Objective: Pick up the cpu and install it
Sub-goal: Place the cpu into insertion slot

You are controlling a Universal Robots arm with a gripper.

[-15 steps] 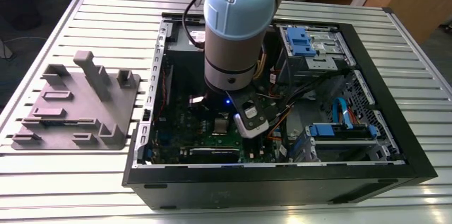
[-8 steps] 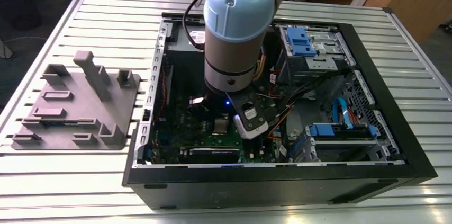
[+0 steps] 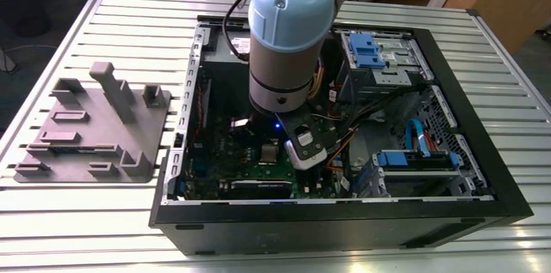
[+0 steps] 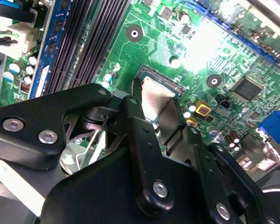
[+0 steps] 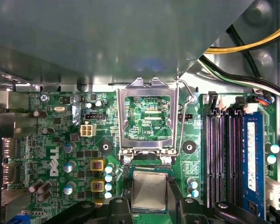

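The cpu, a small silver-grey square, sits level between my gripper's two black fingers, directly over the dark socket on the green motherboard. The fingers press on two opposite edges of the chip, so the gripper is shut on it. In the second wrist view the cpu shines between the fingers, low over the socket's rim. The socket's metal load frame stands swung open just beyond the chip. In the exterior view my gripper reaches down into the open computer case.
Black memory slots and a blue module run beside the socket. Yellow and black cables cross near the case wall. Drive bays with blue parts stand at the case's right side. A grey plastic fixture lies on the slatted table at the exterior view's left.
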